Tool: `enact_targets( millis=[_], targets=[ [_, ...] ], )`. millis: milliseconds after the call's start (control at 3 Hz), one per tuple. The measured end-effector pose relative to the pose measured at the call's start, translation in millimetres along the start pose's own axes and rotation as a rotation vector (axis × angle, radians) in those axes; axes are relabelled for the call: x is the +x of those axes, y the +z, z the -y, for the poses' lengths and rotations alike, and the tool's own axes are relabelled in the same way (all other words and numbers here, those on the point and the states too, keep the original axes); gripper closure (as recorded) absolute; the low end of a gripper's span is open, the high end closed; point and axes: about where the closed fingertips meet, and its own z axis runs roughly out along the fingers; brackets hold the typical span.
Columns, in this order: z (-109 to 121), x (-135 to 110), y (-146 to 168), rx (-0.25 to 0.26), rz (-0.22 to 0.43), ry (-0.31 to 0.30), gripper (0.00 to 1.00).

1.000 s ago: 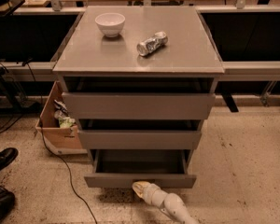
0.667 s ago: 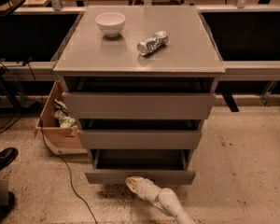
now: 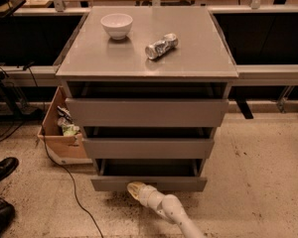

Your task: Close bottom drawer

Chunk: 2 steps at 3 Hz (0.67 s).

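Note:
The bottom drawer (image 3: 149,183) is the lowest of the grey cabinet's (image 3: 148,63) three drawers. Its plain grey front stands out a short way, and a dark gap shows the tray behind it. My gripper (image 3: 135,190) is low at the floor, on a white arm rising from the bottom edge of the view. Its tip is against the lower left-of-middle part of the drawer front.
A white bowl (image 3: 116,25) and a crushed silver can (image 3: 161,45) sit on the cabinet top. An open cardboard box (image 3: 62,133) with rubbish stands left of the cabinet, with a cable running over the floor. Black shoes (image 3: 2,170) are at the far left.
The arm has moved forward and left toward the cabinet. The bottom drawer front has gone back toward the cabinet, so less of the tray shows.

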Motion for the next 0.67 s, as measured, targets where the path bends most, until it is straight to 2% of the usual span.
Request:
enact_targets(
  millis=[333, 667],
  targets=[
    [-0.8, -0.4, 0.0, -0.001, 0.001, 0.003, 1.00],
    [3.1, 3.4, 4.4, 0.063, -0.025, -0.017, 1.00]
  ],
)
